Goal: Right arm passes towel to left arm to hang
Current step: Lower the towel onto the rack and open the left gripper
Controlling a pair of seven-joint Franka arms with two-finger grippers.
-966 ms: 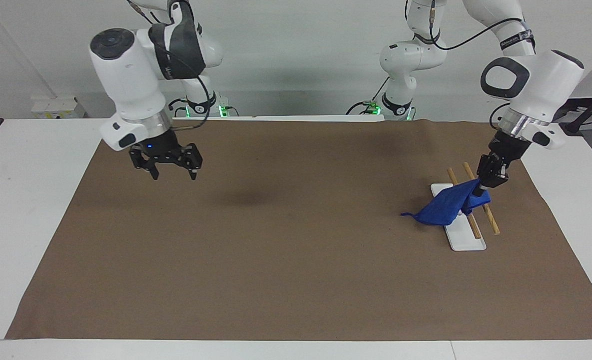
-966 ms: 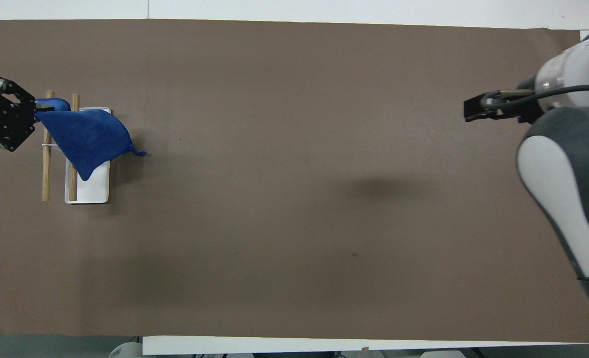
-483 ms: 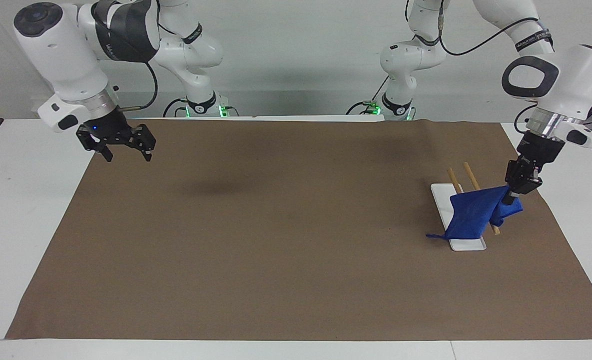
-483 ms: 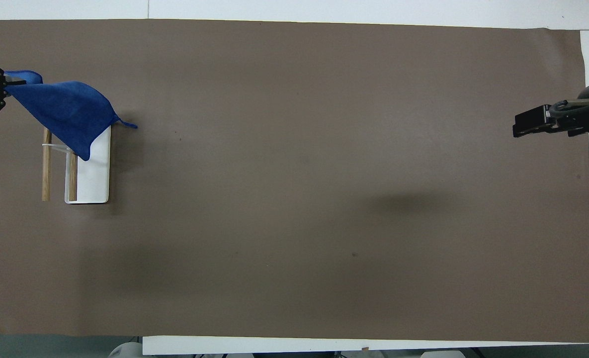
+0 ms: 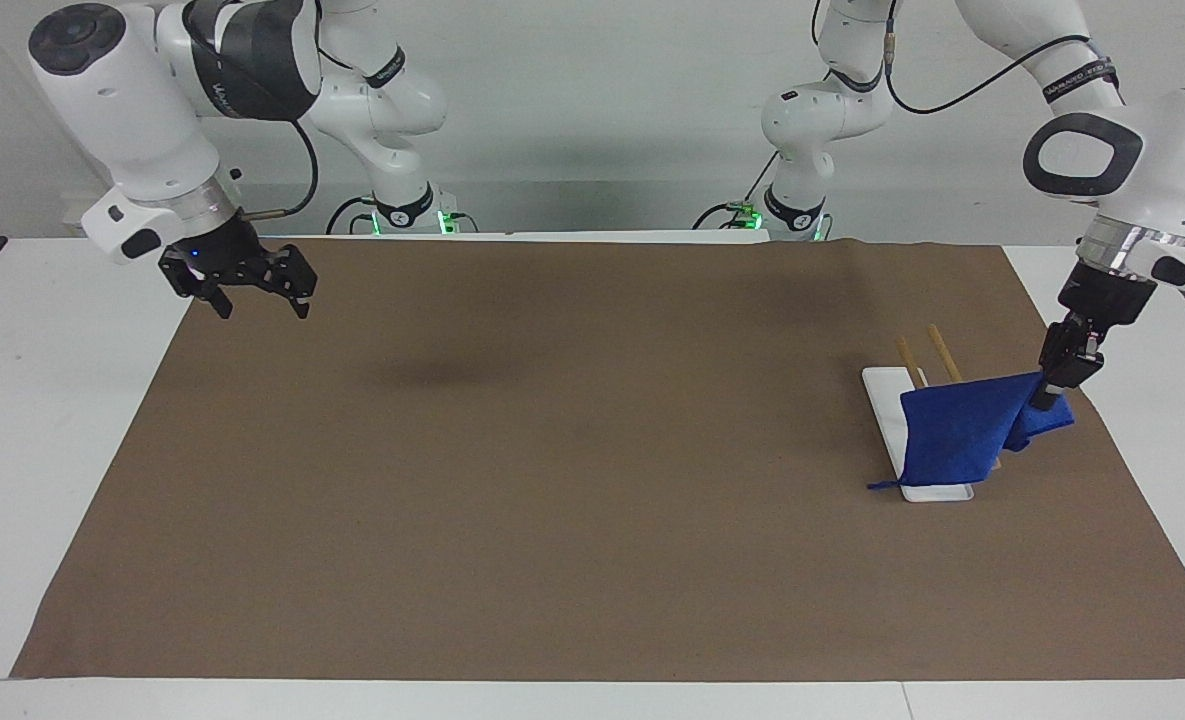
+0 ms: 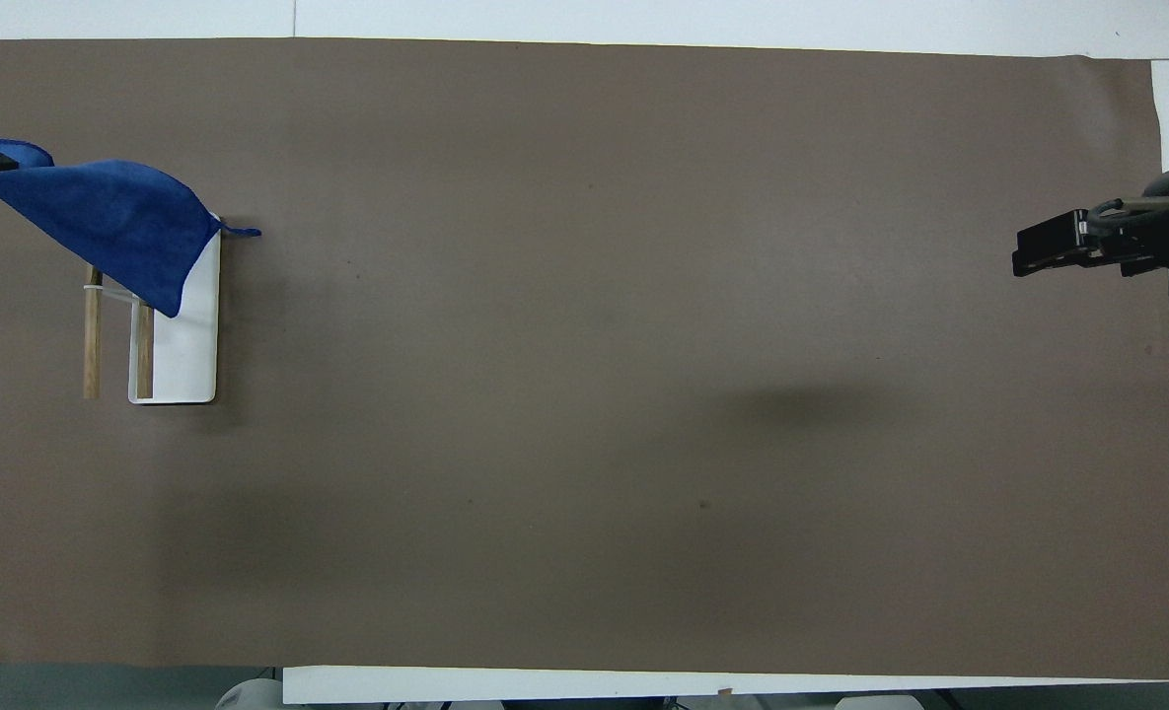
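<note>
My left gripper is clamped on one corner of the towel, fingertips pinched tight into the blue fabric. From that corner the cloth runs down and away toward the middle of the table, draped across the two wooden rails of the rack, whose white base sits on the brown mat at my left arm's end of the table. The thin loop tail pokes out at the towel's lowest corner, the end of the cloth farthest from my fingers, just beside the base's edge.

The relation that matters: the rails run away from the robots, and the towel's long axis crosses them, stretched from my pinch over both rails to the tail. My fingers are off the rails on the side toward the table's edge. Judging from that, the hang is nearly made; letting go should leave the cloth straddling the rails, though the heavier half may drag it off.

My right gripper, jaws spread wide and holding nothing, waits over the mat's corner at the right arm's end, well apart from the towel.
</note>
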